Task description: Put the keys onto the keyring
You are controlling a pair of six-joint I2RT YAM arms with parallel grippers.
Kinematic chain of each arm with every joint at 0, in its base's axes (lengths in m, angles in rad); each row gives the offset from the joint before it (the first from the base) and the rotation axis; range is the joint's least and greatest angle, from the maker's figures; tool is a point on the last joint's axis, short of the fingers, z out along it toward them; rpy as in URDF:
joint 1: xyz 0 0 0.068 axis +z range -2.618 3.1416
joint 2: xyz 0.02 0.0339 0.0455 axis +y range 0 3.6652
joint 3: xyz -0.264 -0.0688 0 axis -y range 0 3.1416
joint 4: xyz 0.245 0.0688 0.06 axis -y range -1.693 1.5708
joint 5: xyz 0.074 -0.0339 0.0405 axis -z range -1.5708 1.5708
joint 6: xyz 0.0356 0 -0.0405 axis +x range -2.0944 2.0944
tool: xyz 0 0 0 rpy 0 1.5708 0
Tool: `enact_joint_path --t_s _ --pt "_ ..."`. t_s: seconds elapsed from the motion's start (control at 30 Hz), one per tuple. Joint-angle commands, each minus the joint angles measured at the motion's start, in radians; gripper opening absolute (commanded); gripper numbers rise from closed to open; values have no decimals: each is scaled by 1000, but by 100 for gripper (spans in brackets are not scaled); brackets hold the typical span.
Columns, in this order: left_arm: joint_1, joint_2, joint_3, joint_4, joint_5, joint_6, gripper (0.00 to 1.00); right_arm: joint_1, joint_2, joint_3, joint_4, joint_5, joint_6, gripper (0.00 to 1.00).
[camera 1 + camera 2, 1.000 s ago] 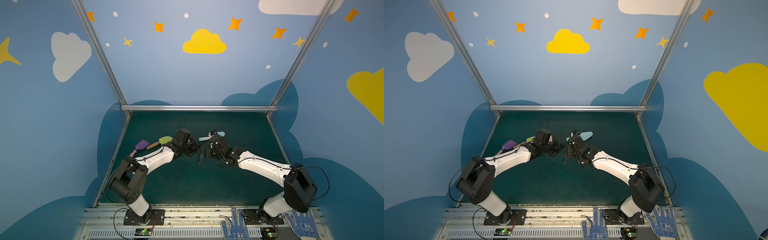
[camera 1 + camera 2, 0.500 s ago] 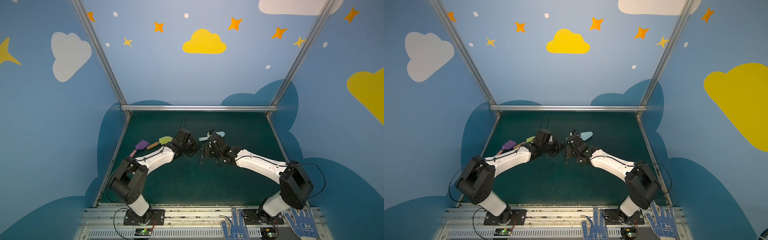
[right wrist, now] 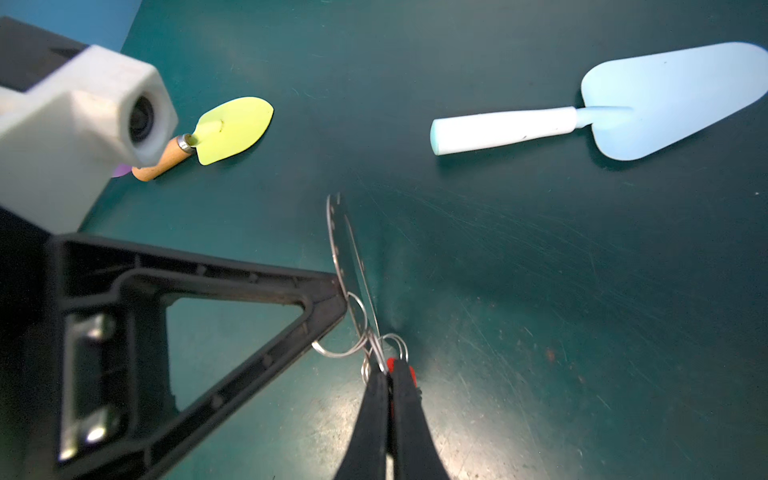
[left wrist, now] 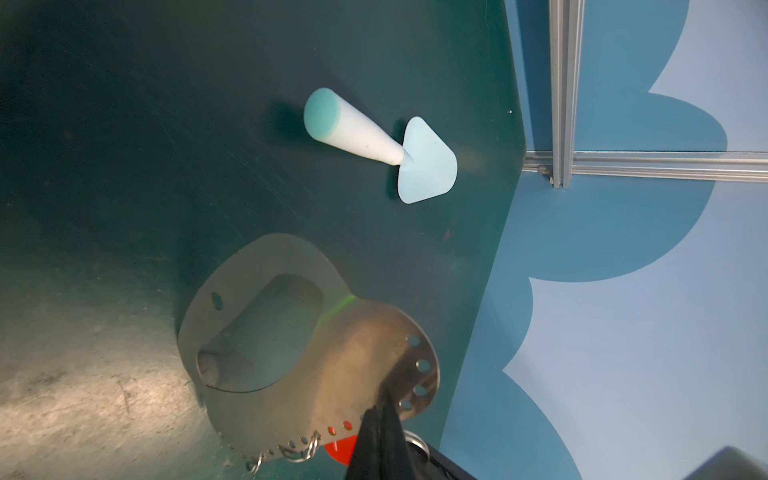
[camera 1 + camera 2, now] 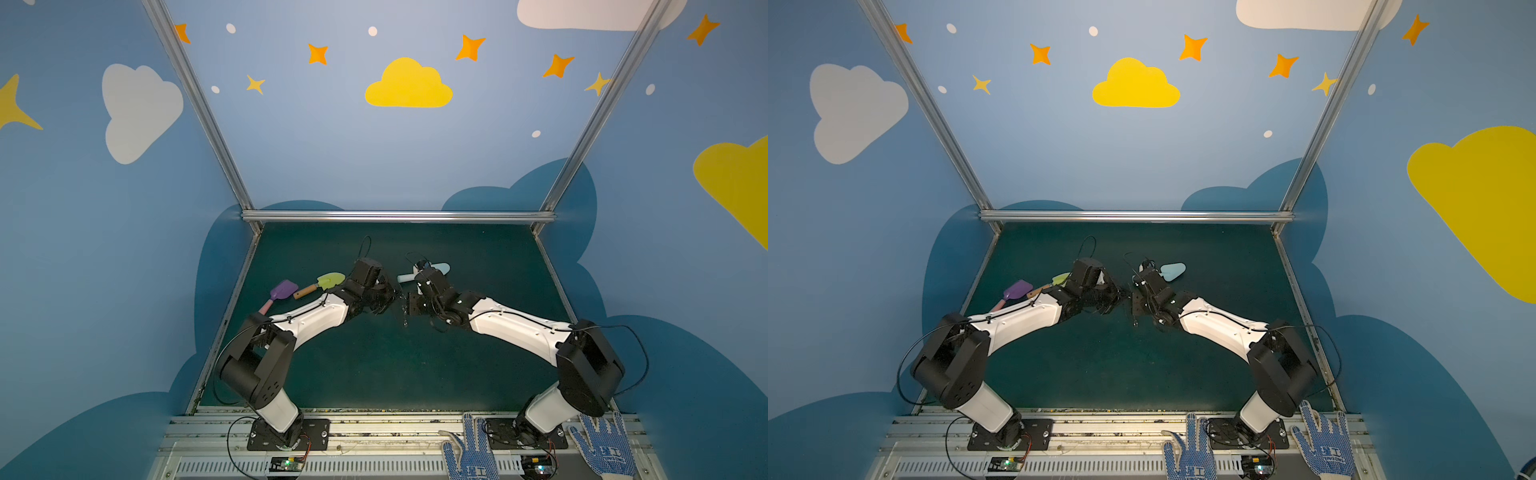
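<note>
- Keys (image 4: 338, 452): up off the table (image 3: 540, 270) at mid-workspace, between the two arms, with the red tag showing just behind the holed edge of the keyring (image 4: 332, 365). Silver blade not made out.
- Right gripper (image 3: 388, 370): fully closed, pinching at the red tag and the cluster of wire rings (image 3: 359, 332) by the plate's corner. Load-bearing part, tag or ring, not discernible.
- Left gripper (image 4: 383, 409): closed tight too, nipping the keyring by its holed edge. Holds the plate upright, edge-on to the right wrist camera.
- Looks like the threading step, bringing the tag's ring to a hole or to one of the small rings (image 4: 299, 451) along the plate's edge. Cannot tell whether already linked.
- Slip risk: a narrow pinch on a thin, smooth plate close to one corner, so prone to pivoting or sliding free under any sideways tug from the opposite arm.
- False finish: a ring merely resting against the plate and not through a hole. Opening then would drop the keys unattached.
- Crowding: fingertips of both arms almost touching at the same corner, with little room for correction. Small misalignment enough to knock one grip loose or snag a ring on a fingertip.
- Drop consequence: would land on bare table between the blue shovel (image 3: 623, 112) and the green shovel (image 3: 232, 129), lying flat and awkward to pick up again.
</note>
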Motion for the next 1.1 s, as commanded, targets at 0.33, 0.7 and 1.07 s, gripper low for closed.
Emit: enact_joint_path --t_s 0.33,0.7,1.07 --pt "-5 -24 -14 29 -3 -14 4 11 19 39 14 -38 -4 0" --pt "-8 -30 -21 40 -14 -21 4 29 45 56 11 -65 -3 0" --pt "-6 -49 -36 46 -44 -31 4 41 33 31 18 -108 19 0"
